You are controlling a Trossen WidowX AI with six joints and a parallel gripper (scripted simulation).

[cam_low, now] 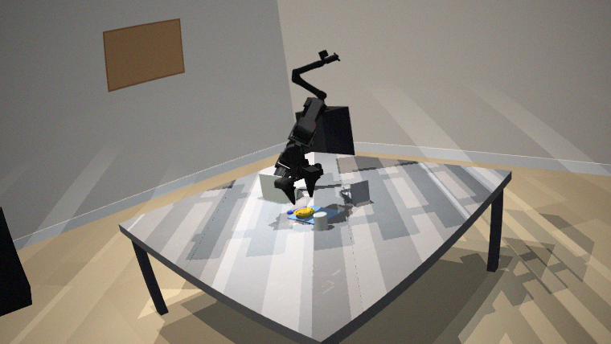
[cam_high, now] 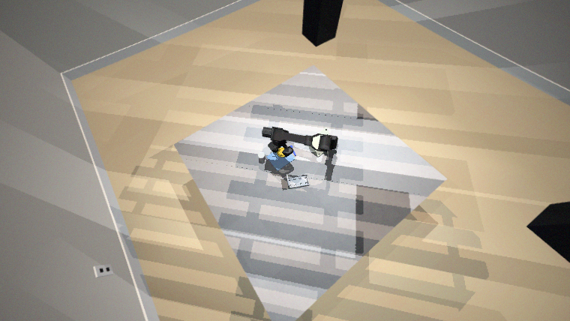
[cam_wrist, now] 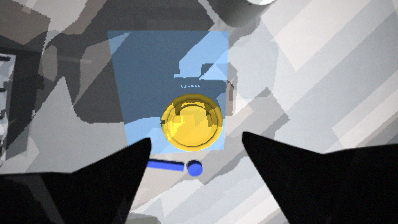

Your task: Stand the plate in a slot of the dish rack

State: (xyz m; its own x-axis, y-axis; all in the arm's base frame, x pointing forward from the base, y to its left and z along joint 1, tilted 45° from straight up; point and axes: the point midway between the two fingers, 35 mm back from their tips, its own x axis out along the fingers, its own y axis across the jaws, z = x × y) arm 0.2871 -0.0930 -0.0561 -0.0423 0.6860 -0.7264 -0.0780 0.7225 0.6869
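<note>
The black parallel-jaw gripper (cam_wrist: 196, 150) hangs above the worktop (cam_low: 264, 273) with its jaws spread wide and nothing between them; its two dark fingers frame open room on either side. In the wrist view, just beyond the fingertips, the round yellow plate (cam_wrist: 192, 122) lies flat on the near end of a light blue rectangular mat (cam_wrist: 150, 65), apart from the gripper. A small blue spoon-like utensil (cam_wrist: 175, 166) lies just off the mat's near edge, beside the plate. A short white cylindrical cup (cam_low: 320, 220) stands just beside the mat. The grey metal dish rack (cam_high: 297, 181) sits near the mat, apart from it, its slots too small to tell. A pale box (cam_low: 273, 187) stands behind the gripper in the exterior view. All of these lie well in from the worktop's edges
</note>
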